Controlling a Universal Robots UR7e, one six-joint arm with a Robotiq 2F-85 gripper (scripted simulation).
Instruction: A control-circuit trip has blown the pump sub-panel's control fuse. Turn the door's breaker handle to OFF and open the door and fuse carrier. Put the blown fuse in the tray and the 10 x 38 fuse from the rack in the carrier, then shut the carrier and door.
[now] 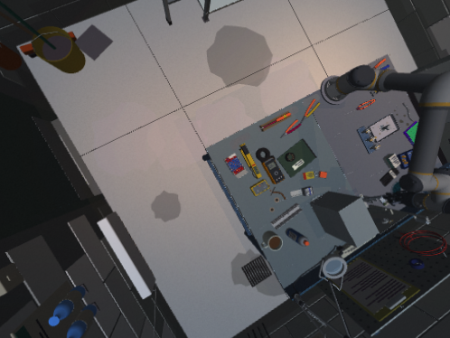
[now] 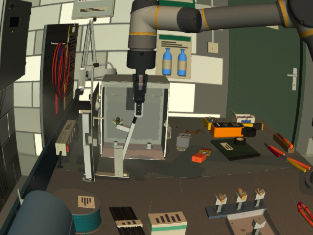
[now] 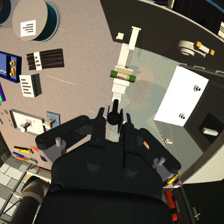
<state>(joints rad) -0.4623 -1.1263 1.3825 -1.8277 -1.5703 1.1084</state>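
My gripper [image 3: 113, 117] [image 2: 138, 113] hangs in front of the open sub-panel box [image 2: 134, 116] and is closed on the black knob [image 3: 113, 116] at the end of the fuse carrier's lever. The pale carrier [image 3: 121, 75] [image 2: 126, 131] is tilted outward from its post. A green-capped fuse [image 3: 123, 75] [image 2: 117, 121] lies across the carrier's cradle. The panel door [image 2: 88, 136] stands swung open at the box's left. The fuse rack [image 2: 236, 202] with three fuses stands at the bench's front right. The tray [image 2: 250, 223] lies just in front of the rack.
The orange meter [image 2: 227, 129] lies right of the box, with a black pad [image 2: 235, 149] and an orange block [image 2: 199, 158] nearer. A cable spool [image 2: 86, 210], a black strip [image 2: 126, 220] and a labelled box [image 2: 166, 222] sit along the front edge.
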